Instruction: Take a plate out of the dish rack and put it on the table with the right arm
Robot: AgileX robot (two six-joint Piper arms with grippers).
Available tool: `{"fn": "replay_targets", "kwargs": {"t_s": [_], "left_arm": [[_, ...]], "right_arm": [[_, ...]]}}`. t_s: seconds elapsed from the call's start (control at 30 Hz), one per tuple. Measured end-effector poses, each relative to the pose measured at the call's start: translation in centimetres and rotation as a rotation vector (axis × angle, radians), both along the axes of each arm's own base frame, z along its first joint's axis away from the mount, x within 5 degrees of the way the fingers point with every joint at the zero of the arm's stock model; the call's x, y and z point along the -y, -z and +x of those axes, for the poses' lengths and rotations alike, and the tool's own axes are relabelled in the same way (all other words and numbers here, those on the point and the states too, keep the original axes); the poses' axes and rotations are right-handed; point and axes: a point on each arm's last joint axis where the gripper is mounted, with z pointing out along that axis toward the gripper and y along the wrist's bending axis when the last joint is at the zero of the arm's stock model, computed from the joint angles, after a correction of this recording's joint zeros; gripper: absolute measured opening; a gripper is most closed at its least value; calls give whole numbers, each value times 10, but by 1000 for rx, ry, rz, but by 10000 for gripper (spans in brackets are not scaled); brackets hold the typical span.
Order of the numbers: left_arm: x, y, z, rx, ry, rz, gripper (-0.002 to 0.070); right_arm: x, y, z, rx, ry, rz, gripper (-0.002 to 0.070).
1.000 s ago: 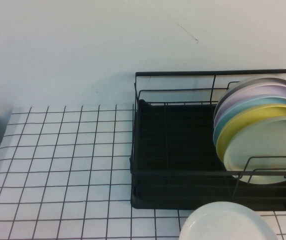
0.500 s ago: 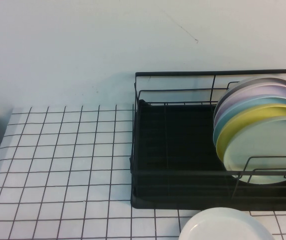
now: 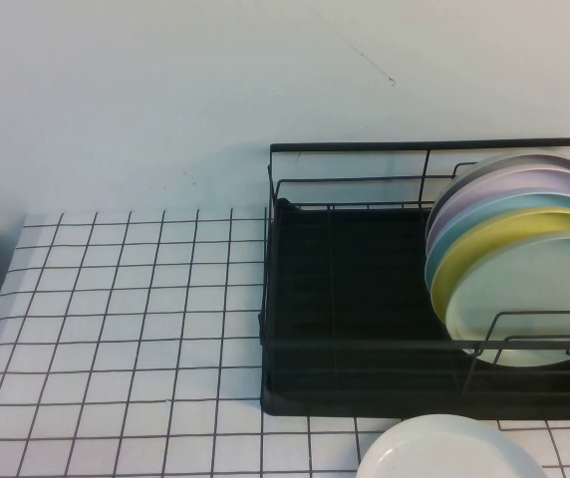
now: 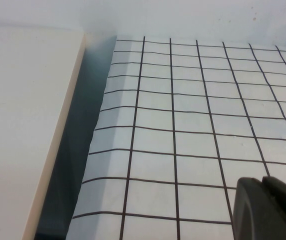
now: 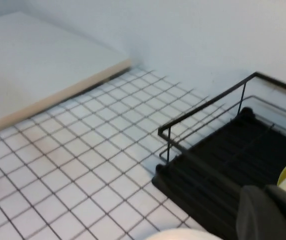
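Observation:
The whitish plate lies low on the gridded table, just in front of the black dish rack; only its far part shows. The right wrist view shows its rim beside my right gripper. The gripper's fingers are together and the grip point is hidden. The rack holds several upright plates at its right end, with a pale green plate in front and a yellow plate behind it. My left gripper is shut and empty over the table's left part.
A cream board borders the table's left edge, also seen in the right wrist view. The rack's left half is empty tray. A pale wall stands behind the table.
The whitish plate sank slightly toward the table between one second and half a second ago, then stayed still. The rack and its plates have not moved.

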Motion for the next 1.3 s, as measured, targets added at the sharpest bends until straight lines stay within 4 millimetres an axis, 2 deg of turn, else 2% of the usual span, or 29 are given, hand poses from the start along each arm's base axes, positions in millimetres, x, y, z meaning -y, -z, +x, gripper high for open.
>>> {"fn": "replay_targets", "kwargs": {"t_s": [0.13, 0.3, 0.43, 0.57, 0.7, 0.83, 1.0, 1.13, 1.3], "left_arm": [[0, 0, 0, 0, 0, 0, -3], [0, 0, 0, 0, 0, 0, -3], [0, 0, 0, 0, 0, 0, -3], [0, 0, 0, 0, 0, 0, -3], [0, 0, 0, 0, 0, 0, -3], [0, 0, 0, 0, 0, 0, -3], [0, 0, 0, 0, 0, 0, -3], [0, 0, 0, 0, 0, 0, -3], [0, 0, 0, 0, 0, 0, -3]], "right_arm": [[8, 12, 5, 4, 75, -98, -2], [27, 20, 16, 194, 324, -147, -2], [40, 27, 14, 366, 476, -211, -2], [49, 49, 13, 435, 576, -250, -2], [57, 85, 13, 375, 667, -254, -2], [65, 129, 11, 243, 771, -174, -2], [67, 177, 8, 131, 812, -122, -2], [66, 192, 6, 28, 814, -126, -2], [66, 193, 5, 13, 815, -127, -2]]}}
